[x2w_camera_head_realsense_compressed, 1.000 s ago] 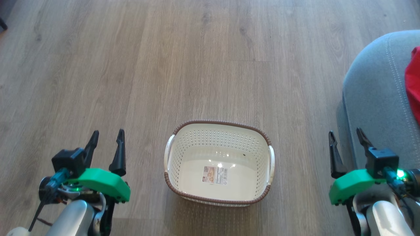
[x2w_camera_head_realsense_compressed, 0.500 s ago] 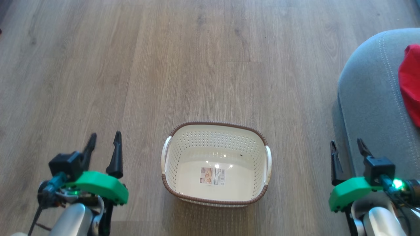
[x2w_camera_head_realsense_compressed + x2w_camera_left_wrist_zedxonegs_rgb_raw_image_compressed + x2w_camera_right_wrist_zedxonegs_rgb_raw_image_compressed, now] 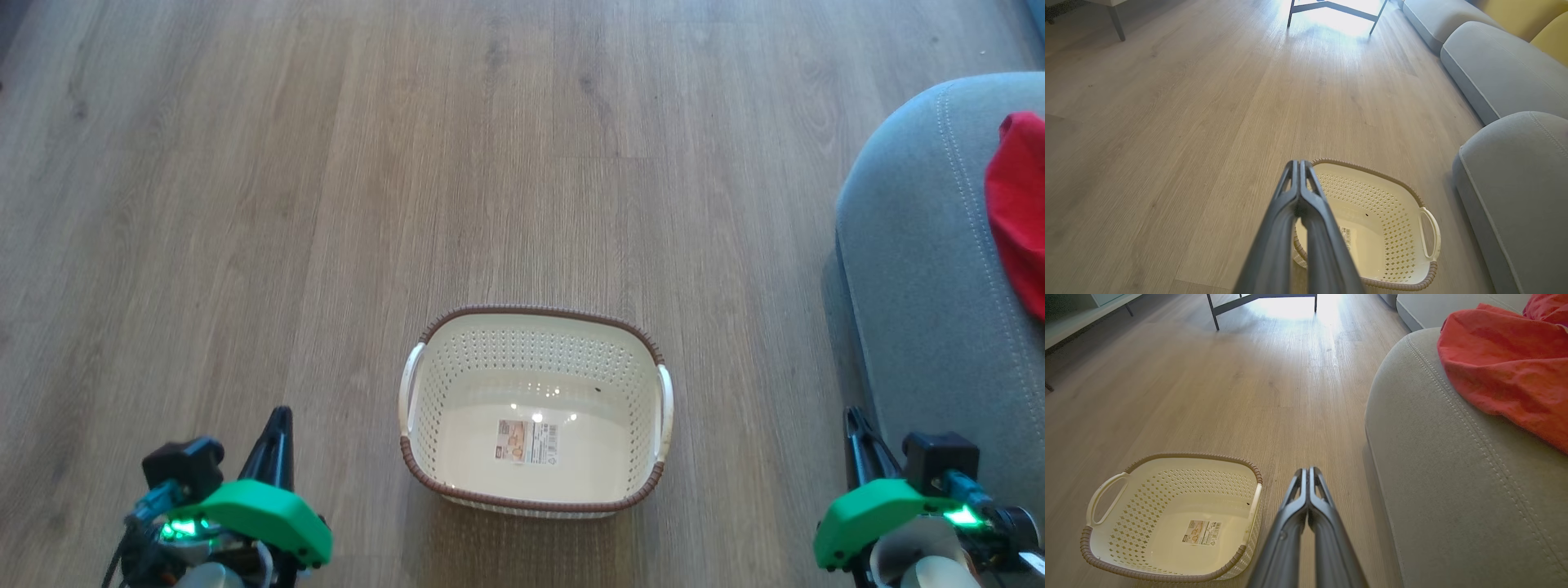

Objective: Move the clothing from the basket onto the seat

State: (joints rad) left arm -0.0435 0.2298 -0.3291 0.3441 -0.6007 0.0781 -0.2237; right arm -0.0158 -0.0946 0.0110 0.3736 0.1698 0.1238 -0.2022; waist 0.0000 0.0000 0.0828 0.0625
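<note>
My left tool (image 3: 276, 425) is shut tight. Its two dark fingers press together, and there is nothing between them. It hangs over the wooden floor (image 3: 326, 204), to the left of the basket (image 3: 531, 359), and does not touch it.

My right tool (image 3: 854, 420) is shut tight too, and it holds nothing. It hangs over the strip of floor between the basket and the seat (image 3: 914, 286), just beside the seat's edge. I cannot tell if it touches the seat.

The basket stands upright on the floor between my two tools. It is cream-white with little holes in its walls and a brown rim. It has a white handle (image 3: 406, 384) on each side. I can see down to its bottom, where a label sticker (image 3: 522, 442) is stuck near the middle.

The seat is a big grey cushion with a round corner and pale stitch lines. It sits to the right of the basket, with a gap of floor between them.

The clothing (image 3: 1016, 204) is bright red and soft. It lies bunched up on top of the seat, back from the round corner and well apart from the basket.

Past the seat, further along the floor, lies another grey cushion (image 3: 1494, 53).
</note>
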